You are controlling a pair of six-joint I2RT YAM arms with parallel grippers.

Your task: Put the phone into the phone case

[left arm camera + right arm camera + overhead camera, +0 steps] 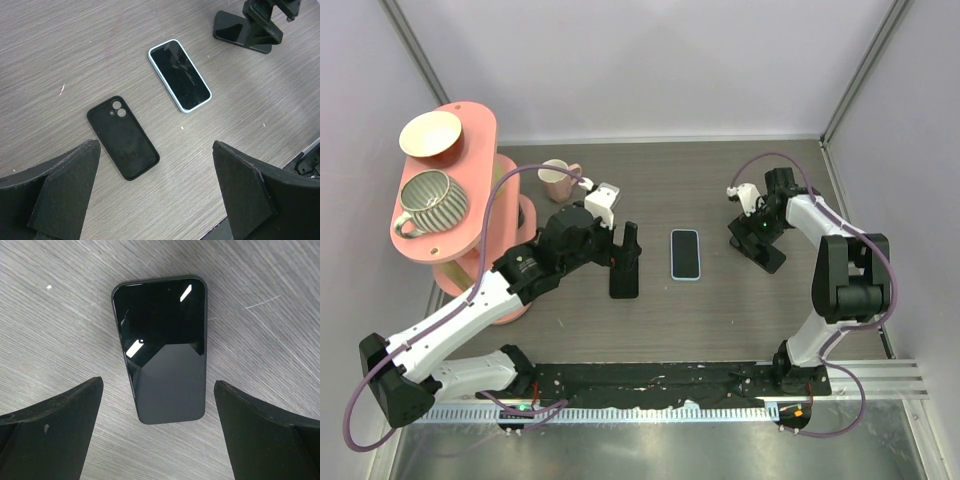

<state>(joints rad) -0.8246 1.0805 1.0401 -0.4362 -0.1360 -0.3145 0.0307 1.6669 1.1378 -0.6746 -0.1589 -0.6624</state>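
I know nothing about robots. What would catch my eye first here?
At the table's centre a light-blue phone lies screen up, with a black case just left of it under the open left end effector. The open right end effector hangs over a second, black phone. Far left, a pink stand holds a bowl and a striped mug.

Grey wood-grain table. Near middle: light-blue phone, flat, screen up. Just left, not touching: black case, flat, camera cutout at one corner. Further right, apart: dark phone, flat, glossy face up. Back left: pink mug, upright. Left edge: pink tiered stand.
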